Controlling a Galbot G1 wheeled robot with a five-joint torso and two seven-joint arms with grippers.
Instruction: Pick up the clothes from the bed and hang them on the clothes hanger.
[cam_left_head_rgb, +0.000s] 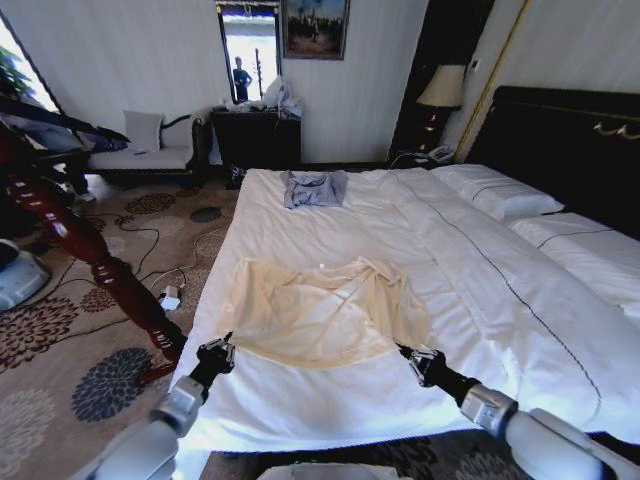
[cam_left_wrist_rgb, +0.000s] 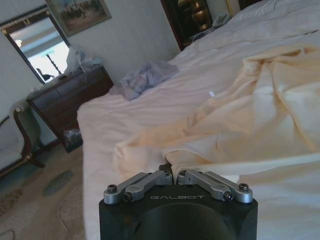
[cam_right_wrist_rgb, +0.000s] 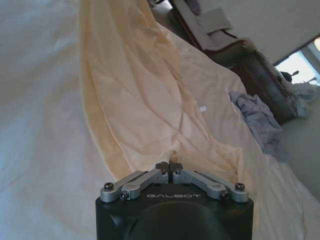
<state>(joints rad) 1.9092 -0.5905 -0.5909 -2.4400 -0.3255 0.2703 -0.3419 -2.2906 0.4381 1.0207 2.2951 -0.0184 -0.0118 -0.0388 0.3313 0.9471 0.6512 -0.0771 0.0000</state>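
A: Classify the location.

B: Bedroom, furnished like a hotel room. Evidence: a wide bed (cam_left_head_rgb: 480, 290) with white sheets, white pillows (cam_left_head_rgb: 497, 192) and a tall dark headboard (cam_left_head_rgb: 560, 140).

A: Supporting items?

B: A shaded lamp (cam_left_head_rgb: 443, 88) and a telephone (cam_left_head_rgb: 438, 153) stand beside the headboard. A dark dresser (cam_left_head_rgb: 255, 138) sits against the far wall under a framed mirror (cam_left_head_rgb: 249, 50) and a picture (cam_left_head_rgb: 315, 27). A cushioned bench (cam_left_head_rgb: 145, 155) stands near it. The floor has a floral patterned carpet (cam_left_head_rgb: 60, 350).
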